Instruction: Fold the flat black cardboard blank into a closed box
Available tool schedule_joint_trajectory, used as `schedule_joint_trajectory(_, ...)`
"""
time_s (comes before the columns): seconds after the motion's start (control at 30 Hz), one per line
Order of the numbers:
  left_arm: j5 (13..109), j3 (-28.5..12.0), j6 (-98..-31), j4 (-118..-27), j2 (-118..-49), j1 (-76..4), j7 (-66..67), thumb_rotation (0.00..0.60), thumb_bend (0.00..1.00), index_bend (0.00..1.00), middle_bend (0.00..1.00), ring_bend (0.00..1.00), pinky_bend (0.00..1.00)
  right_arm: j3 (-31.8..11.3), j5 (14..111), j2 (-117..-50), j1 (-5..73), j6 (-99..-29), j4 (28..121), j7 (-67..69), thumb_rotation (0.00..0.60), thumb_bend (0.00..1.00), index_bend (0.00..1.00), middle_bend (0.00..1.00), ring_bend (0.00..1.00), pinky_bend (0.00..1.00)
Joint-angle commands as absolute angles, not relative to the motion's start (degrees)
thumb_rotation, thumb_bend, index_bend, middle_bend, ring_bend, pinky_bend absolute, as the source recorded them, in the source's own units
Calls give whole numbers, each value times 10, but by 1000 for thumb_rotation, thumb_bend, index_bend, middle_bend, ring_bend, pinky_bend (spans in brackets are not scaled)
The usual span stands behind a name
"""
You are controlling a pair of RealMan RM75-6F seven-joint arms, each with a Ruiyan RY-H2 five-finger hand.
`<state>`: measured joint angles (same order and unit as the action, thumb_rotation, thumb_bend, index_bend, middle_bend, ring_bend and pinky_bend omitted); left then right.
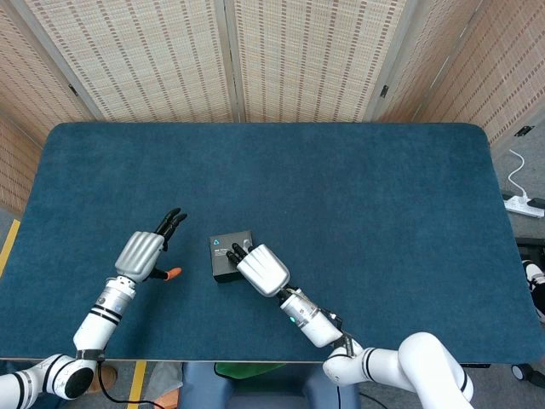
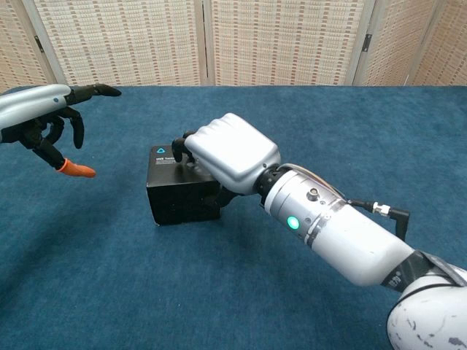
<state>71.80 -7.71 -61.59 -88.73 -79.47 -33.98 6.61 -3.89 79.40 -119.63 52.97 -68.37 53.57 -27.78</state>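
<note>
The black cardboard box [image 1: 231, 256] stands on the blue table cloth [image 1: 358, 213], near the robot's edge of the table and left of centre, with a small blue logo and pale print on its top face. The right hand [image 1: 261, 268] lies over the box's near right part, palm down, its dark fingers [image 1: 238, 250] bent onto the top face and pressing there; whether any of them clamp a side wall cannot be told, since the hand's pale back covers that corner. The left hand [image 1: 140, 253] is well apart from the box, off to the left and raised, holding nothing; its fingers [image 1: 170, 223] are spread and point away from the robot, and its orange-tipped thumb [image 1: 171, 273] sticks out toward the box without reaching it.

The head view, looking down, shows the box's top face and the open stretch of cloth between the box and the left hand. The chest view shows instead the box's front wall [image 2: 184, 205], closed and upright, the right hand [image 2: 229, 152] humped over the back right corner, and the left hand [image 2: 40, 117] hovering clear above the cloth with its fingers loosely curled downward.
</note>
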Motion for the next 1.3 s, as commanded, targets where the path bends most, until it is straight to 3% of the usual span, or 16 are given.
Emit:
schedule_joint_trajectory(0.03,720,-76,-616,-887,-794,-338,65,600,193,0,0,529,760,-42,813,-1214,523,-689,507,-264,600,331,412,598,742,1000)
schedule_joint_trajectory(0.2,721,-75,-618,-886,-792,-335,65,600,194,0,0,524,760,-49,829,-1217,518,-697,497,-251,600,353,420,594,743,1000)
schedule_joint_trajectory(0.4,717,-79,-631,-885,-786,-328,75,600,194,0,0,463,734,-74,834,-1188,503,-715,551,-213,600,353,390,455,730,1000)
schedule_joint_trajectory(0.63,691,-83,-664,-881,-788,-313,134,600,194,0,0,257,560,-81,855,-1109,469,-763,664,-232,600,353,288,416,701,1000)
schedule_joint_trajectory(0.8,681,-82,-703,-883,-780,-289,161,600,196,0,1,225,460,-69,849,-1018,414,-796,767,-259,600,354,254,387,563,990)
schedule_joint_trajectory(0.9,670,-78,-723,-890,-763,-267,174,600,197,0,6,193,379,-53,831,-935,364,-816,843,-260,600,360,238,354,451,848)
schedule_joint_trajectory(0.97,665,-74,-735,-895,-754,-254,178,600,196,0,6,153,312,-43,814,-891,335,-824,876,-251,600,367,224,331,364,646)
schedule_joint_trajectory(1.07,666,-66,-760,-902,-743,-231,178,600,195,0,4,81,215,-19,790,-812,290,-825,932,-208,600,372,178,278,257,456)
schedule_joint_trajectory(1.2,704,-42,-815,-899,-740,-190,167,600,195,0,1,55,189,23,811,-719,230,-855,953,-146,600,378,77,156,132,294)
schedule_joint_trajectory(1.3,734,-22,-854,-893,-742,-161,160,600,195,2,1,53,183,48,833,-686,189,-889,943,-111,600,388,22,106,57,226)
